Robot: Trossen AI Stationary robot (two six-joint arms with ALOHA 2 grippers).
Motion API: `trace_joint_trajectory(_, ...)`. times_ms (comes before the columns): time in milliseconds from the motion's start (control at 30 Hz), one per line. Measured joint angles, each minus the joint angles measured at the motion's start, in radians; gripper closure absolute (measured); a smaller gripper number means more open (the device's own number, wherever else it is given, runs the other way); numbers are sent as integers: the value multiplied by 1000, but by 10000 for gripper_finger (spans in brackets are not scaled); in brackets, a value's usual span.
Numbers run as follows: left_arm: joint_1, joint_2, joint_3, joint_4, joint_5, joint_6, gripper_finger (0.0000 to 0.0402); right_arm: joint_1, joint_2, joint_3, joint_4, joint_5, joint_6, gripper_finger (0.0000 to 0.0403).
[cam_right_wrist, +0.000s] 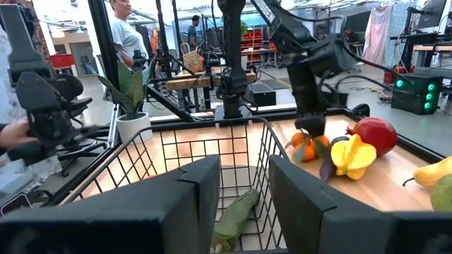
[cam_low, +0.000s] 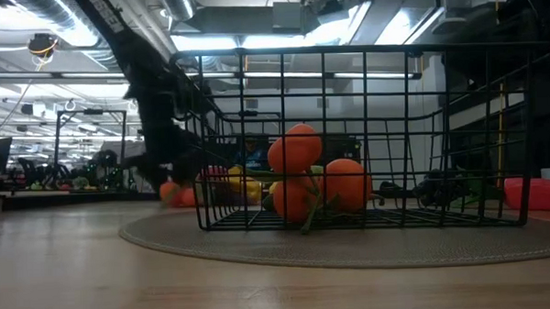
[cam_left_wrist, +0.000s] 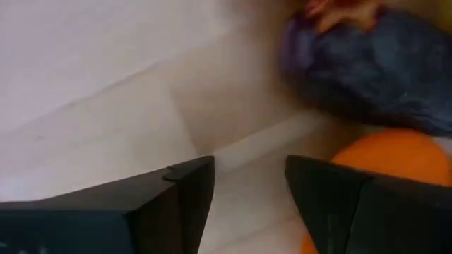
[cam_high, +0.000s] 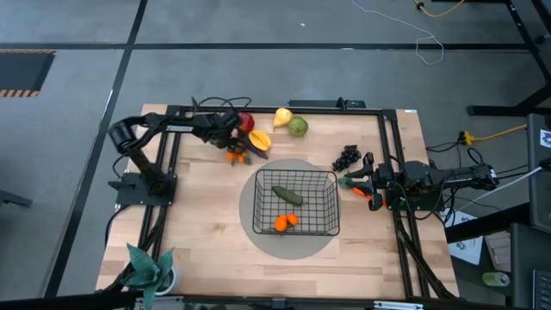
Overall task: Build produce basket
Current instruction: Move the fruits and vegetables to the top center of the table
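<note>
Black wire-mesh basket (cam_high: 295, 203) holds cucumber (cam_high: 287, 195); left gripper (cam_high: 231, 146), jaws spread, hovers over small oranges (cam_high: 234, 157); right gripper (cam_high: 365, 182) jaws spread.

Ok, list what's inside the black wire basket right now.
The basket holds a green cucumber and a cluster of small oranges. The low view shows three oranges; whether more lie behind them is hidden. All other produce is on the table outside.

A black wire basket (cam_high: 297, 202) held a green cucumber (cam_high: 287, 195) and bright oranges (cam_high: 286, 222) on a grey round mat (cam_high: 258, 239). On the pale wood table (cam_high: 207, 224) lay a red pomegranate (cam_high: 246, 122), yellow pear (cam_high: 282, 116), green apple (cam_high: 298, 127) and dark grapes (cam_high: 346, 157).
</note>
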Motion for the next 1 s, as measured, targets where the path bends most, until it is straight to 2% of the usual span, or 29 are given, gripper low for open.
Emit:
trace_joint_trajectory(133,-24,54,34,85,35,-2,230,0,0,0,0,0,-3,281)
trace_joint_trajectory(233,-44,64,67,93,34,-2,230,0,0,0,-2,0,-4,281)
trace_joint_trajectory(500,-105,64,188,182,123,43,230,0,0,0,-2,0,-3,281)
trace_joint_trajectory(667,-149,57,267,119,173,116,230,0,0,0,-8,0,-3,281)
trace_joint_trajectory(767,-145,28,307,24,103,131,230,0,0,0,-9,0,-3,281)
trace_joint_trajectory(900,-103,-13,343,-148,-108,129,230,0,0,0,-14,0,-3,281)
trace_joint_trajectory(1000,-27,-39,351,-187,-258,85,230,0,0,0,-16,0,-3,281)
